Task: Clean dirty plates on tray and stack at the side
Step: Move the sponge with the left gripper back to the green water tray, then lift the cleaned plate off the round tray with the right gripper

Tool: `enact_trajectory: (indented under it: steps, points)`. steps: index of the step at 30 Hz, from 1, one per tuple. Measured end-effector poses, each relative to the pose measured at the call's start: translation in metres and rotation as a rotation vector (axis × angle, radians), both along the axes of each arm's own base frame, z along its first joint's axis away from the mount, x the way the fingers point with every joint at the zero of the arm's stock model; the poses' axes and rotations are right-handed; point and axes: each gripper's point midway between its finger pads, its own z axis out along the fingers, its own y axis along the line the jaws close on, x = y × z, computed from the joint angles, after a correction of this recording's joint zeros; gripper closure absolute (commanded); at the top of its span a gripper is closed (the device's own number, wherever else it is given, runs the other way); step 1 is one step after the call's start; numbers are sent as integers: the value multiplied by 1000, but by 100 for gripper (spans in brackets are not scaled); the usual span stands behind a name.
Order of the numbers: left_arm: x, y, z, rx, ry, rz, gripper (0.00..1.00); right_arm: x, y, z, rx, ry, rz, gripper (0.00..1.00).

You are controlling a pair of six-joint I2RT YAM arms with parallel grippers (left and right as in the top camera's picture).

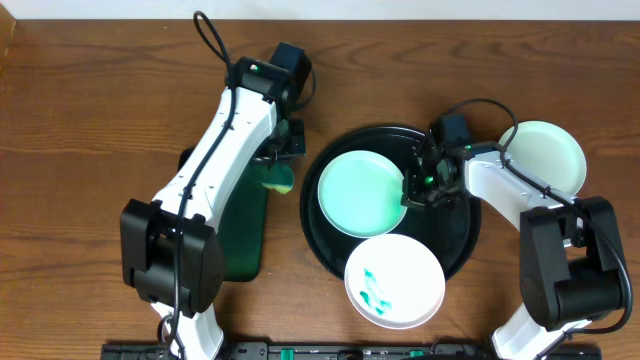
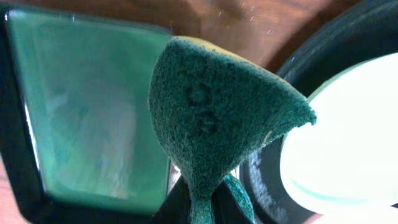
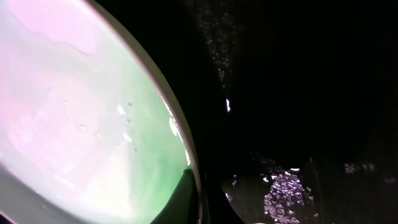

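The black tray (image 1: 455, 235) holds a clean mint plate (image 1: 360, 192). A white plate with teal smears (image 1: 395, 280) lies over the tray's front rim. A third pale plate (image 1: 543, 158) lies on the table to the right of the tray. My right gripper (image 1: 415, 185) is shut on the mint plate's right rim; in the right wrist view its fingers (image 3: 202, 202) straddle the rim of the plate (image 3: 81, 124). My left gripper (image 1: 283, 160) is shut on a green sponge (image 1: 280, 180), left of the tray. The sponge (image 2: 217, 112) fills the middle of the left wrist view.
A dark green rectangular tray (image 1: 240, 235) lies under the left arm, also seen in the left wrist view (image 2: 93, 112). The black tray's rim (image 2: 323, 37) and the mint plate (image 2: 348, 137) show at the right of that view.
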Motion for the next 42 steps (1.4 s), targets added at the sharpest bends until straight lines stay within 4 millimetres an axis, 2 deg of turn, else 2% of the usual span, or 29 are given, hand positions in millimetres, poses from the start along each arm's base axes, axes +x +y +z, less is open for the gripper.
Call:
enact_trajectory:
  steps: [6,14,16,22,29,42]
  points:
    - [-10,19,-11,-28,77,33,93,4,-20,10,-122,23,19,99]
    - [-8,51,-16,-70,110,122,93,47,-30,72,-218,-90,80,99]
    - [-9,59,-18,-83,122,137,93,53,-32,87,-255,-110,96,99]
    - [-22,74,-31,-140,189,162,93,58,-34,107,-369,-149,142,99]
    - [-42,76,-49,-158,264,161,93,66,-34,130,-507,-221,198,99]
    - [-40,75,-50,-168,254,158,93,66,-27,173,-760,-325,304,99]
